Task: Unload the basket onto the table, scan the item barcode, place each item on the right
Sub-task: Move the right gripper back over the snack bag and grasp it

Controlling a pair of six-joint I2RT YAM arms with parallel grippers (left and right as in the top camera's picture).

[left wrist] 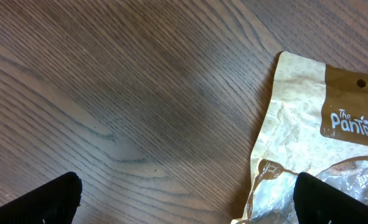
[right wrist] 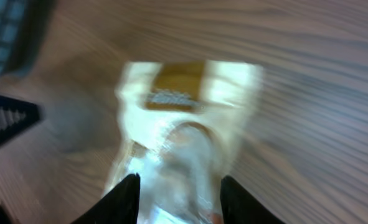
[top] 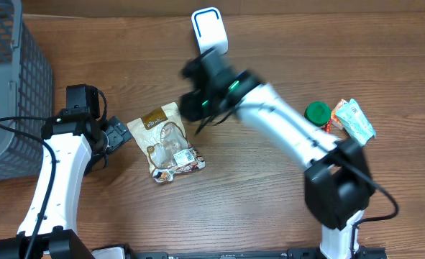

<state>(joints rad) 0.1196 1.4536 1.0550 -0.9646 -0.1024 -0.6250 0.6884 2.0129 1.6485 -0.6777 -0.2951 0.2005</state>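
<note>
**Both grippers close to the snack pouch**

My left gripper [top: 120, 137] is spread wide and empty, low over the desk [top: 270, 216]. The snack pouch [top: 165, 140] lies flat just beside it at its 3 o'clock. My right gripper [right wrist: 180, 202] hovers, blurred, at the pouch's 1 o'clock, fingers partly apart and pinching nothing. A white label [top: 185, 155] faces up on the pouch's lower end.

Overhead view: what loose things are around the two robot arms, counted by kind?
Grey basket: 1
Snack pouch: 1
White handheld device: 1
Green round container: 1
Small packets: 3
Total: 7
</note>
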